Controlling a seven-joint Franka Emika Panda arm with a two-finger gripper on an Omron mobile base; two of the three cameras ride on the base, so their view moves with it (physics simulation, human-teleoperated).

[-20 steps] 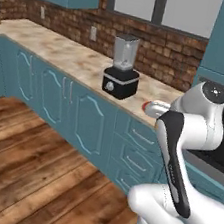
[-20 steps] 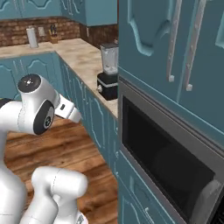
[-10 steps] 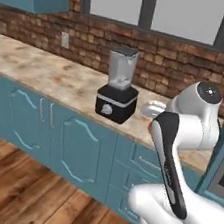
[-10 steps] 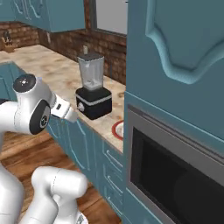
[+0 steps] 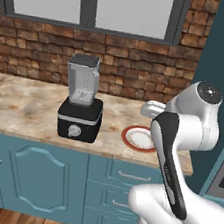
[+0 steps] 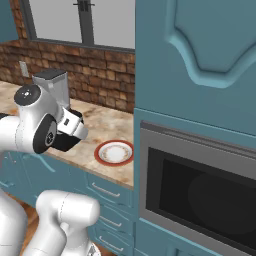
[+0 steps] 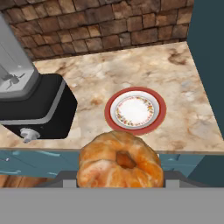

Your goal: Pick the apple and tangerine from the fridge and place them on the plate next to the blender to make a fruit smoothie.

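Closest to you in the hand view is the tangerine [image 7: 120, 162], bright orange and mottled, sitting right at the bottom where the gripper [image 7: 120, 177] fingertips rise. You can see them beside it; judge them clamped on the fruit, one on each side, because it hangs there with nothing under it. It is carried this way to bring it over the counter without rolling free.

Just beyond the fingers runs the front edge of the marble counter [image 7: 188, 127], with teal drawer fronts below it. The fruit is short of that edge, not yet over the stone.

Straight ahead of the fingers, past the edge, lies the plate [image 7: 158, 110], white with a red rim, and you can see it is bare: no apple is on it. It sits there because it is the drop point, so your path is forward and down along the line the hand already faces.

To the left of the fingers, beside the plate but apart from it, stands the blender [image 7: 39, 109], its black base and silver knob towards you. Keep clear of that corner as you reach in.

Furthest back is the brick wall [image 7: 100, 22].
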